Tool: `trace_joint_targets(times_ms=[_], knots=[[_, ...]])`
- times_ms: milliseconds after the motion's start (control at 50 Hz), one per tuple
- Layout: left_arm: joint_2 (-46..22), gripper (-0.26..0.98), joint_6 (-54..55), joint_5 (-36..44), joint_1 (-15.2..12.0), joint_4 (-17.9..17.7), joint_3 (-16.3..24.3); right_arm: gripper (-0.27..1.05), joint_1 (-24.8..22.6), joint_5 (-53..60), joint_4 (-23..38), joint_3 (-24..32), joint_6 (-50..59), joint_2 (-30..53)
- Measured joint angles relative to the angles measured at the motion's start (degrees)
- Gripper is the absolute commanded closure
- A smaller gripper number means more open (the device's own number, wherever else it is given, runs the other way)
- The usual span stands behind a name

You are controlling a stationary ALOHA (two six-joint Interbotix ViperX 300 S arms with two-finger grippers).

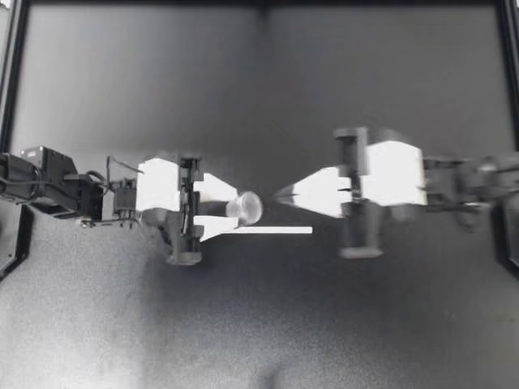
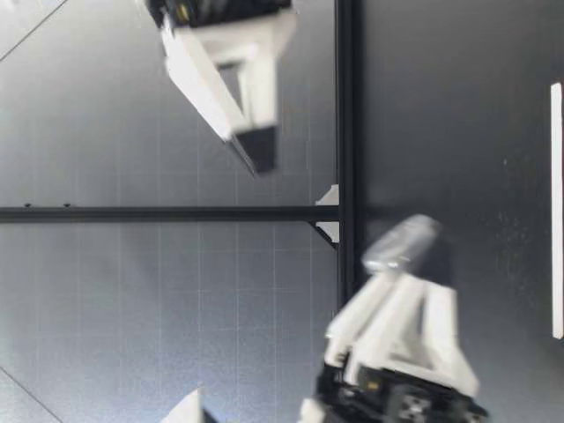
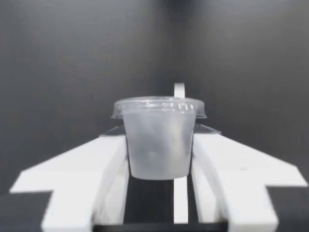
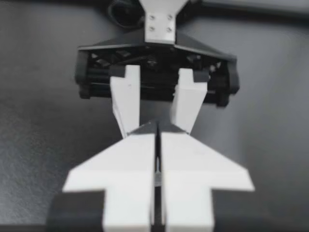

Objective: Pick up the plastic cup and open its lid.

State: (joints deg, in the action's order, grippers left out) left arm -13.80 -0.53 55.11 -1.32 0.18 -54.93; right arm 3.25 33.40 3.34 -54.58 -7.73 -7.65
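Start with your left claw (image 1: 231, 208): it is clenched on the plastic cup (image 1: 246, 207), with one white finger against each side of the cup's wall. In the left wrist view the cup (image 3: 159, 140) stands straight between the fingers (image 3: 91, 164), out near their tips. Its clear lid (image 3: 159, 106) is seated on the rim. The cup is cloudy, so you cannot tell whether it holds anything. From the low camera you see the cup (image 2: 401, 245) at the end of that same claw, though it is smeared there.

Just beyond the cup is your right claw (image 1: 280, 194), its tips aimed at the cup, near it but not touching. That claw is clenched on nothing. In the right wrist view its two fingers (image 4: 130, 169) lie pressed together, and ahead of them the left claw's fingers (image 4: 126, 96) stand apart from each other. The cup is hidden behind the right claw's tips in that view. In the low view the right claw (image 2: 256, 154) hangs higher than the cup.

A thin white strip (image 1: 272, 230) lies flat on the dark worktop (image 1: 259, 97). It passes beneath the cup and runs on ahead of the left claw (image 3: 179, 89).

Farthest off, the low view shows a black rail (image 2: 345, 132) along the worktop's edge, with a pale gridded wall (image 2: 132, 291) behind it.
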Motion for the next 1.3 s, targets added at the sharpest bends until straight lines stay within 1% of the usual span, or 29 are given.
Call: trace_joint_targets(times_ms=[100, 180, 200, 300, 380, 440, 580, 660, 820, 940, 1080, 1300], knots=[[0.09, 0.59, 0.53, 4.83, 0.0, 0.0, 0.18, 0.77, 0.0, 1.14, 0.09, -0.79, -4.75, -2.2], [0.44, 0.59, 0.62, 7.56, 0.0, -0.18, 0.7, 0.65, 0.0, 1.32, 0.09, -0.79, -7.91, -3.6], [0.62, 0.59, 0.7, 8.0, 0.0, -0.26, 0.79, 0.6, 0.0, 1.32, 0.18, -0.79, -8.79, -3.87], [2.72, 0.59, 0.79, 9.76, 0.0, -0.44, 1.49, 0.45, 0.0, 1.41, 0.18, -0.79, -14.59, -5.45], [3.96, 0.59, 0.79, 10.2, 0.0, -0.44, 1.85, 0.37, 0.0, 1.41, 0.35, -1.14, -19.86, -6.33], [4.48, 0.59, 1.23, 10.28, 0.0, -0.7, 2.11, 0.34, 0.0, 1.41, 0.44, -1.49, -23.91, -6.42], [4.66, 0.59, 4.75, 10.72, 0.0, -1.05, 2.37, 0.32, 0.0, 1.32, 0.18, -2.55, -39.02, -6.33], [4.57, 0.59, 6.42, 10.9, -0.09, -1.05, 2.37, 0.32, 0.0, 1.49, -1.05, -2.55, -47.37, -5.54], [4.66, 0.59, 7.29, 12.3, -0.09, -1.14, 2.29, 0.32, 0.0, 3.69, -2.55, -2.37, -58.18, -2.55], [4.66, 0.59, 7.38, 12.83, -0.09, -1.14, 2.29, 0.32, 0.0, 8.35, -3.96, -2.29, -61.7, -0.26], [4.57, 0.59, 7.47, 12.92, -0.09, -1.14, 2.29, 0.32, -0.09, 11.95, -5.1, -1.76, -62.31, 2.29], [4.66, 0.59, 7.47, 12.92, -0.09, -1.14, 2.11, 0.32, -0.35, 12.74, -5.36, -0.18, -62.31, 4.75]])
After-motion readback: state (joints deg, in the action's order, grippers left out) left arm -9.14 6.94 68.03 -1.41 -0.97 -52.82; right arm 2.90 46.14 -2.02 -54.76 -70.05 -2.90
